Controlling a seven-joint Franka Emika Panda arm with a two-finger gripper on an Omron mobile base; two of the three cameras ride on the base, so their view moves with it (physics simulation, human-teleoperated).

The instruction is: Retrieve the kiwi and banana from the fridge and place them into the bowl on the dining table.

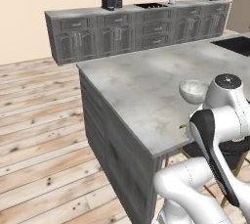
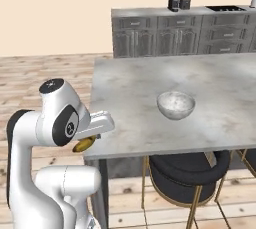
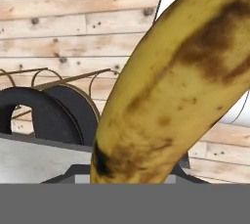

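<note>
In the hand view the banana [image 3: 180, 81], yellow with brown mottling, rose from the bottom centre of the frame to the upper right, held between the jaws, which stood partly closed around it. Behind it lay pale floor planks and, at lower left, the black chairs [image 3: 49, 115] with thin gold frames.

In the right base view the gripper [image 2: 89, 140] sat at lower left, just off the near left corner of the counter [image 2: 145, 88], with the yellow fruit showing beneath the white hand. The whitish bowl [image 2: 175, 105] stood on the marbled top right of centre, well apart from the hand.

In the left base view the bowl [image 1: 193, 91] appeared at right, partly behind the arm.
</note>
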